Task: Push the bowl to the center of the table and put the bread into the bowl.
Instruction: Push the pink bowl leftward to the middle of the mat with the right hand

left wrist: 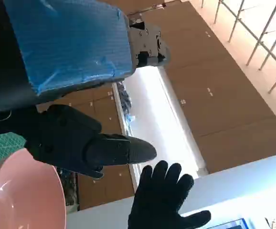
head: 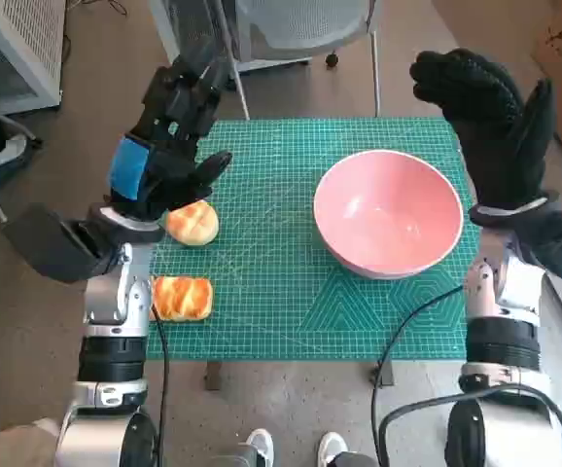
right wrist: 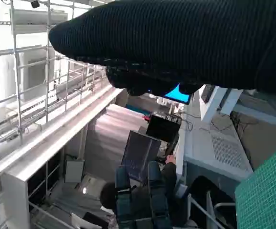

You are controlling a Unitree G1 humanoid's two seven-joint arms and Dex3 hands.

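Here the open, empty right hand beside the pink bowl may overpush it; the left hand, fingers spread, may nudge the bread roll.

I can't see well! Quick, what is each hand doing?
Left hand: open, holding nothing, above a bread roll.
Right hand: open, holding nothing.

Open mat between rolls and bowl

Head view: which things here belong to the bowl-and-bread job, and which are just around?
Job:
pink bowl
round bread roll
ridged bread roll
green mat
left hand
right hand

Just around:
chair
cables
a person's shoes
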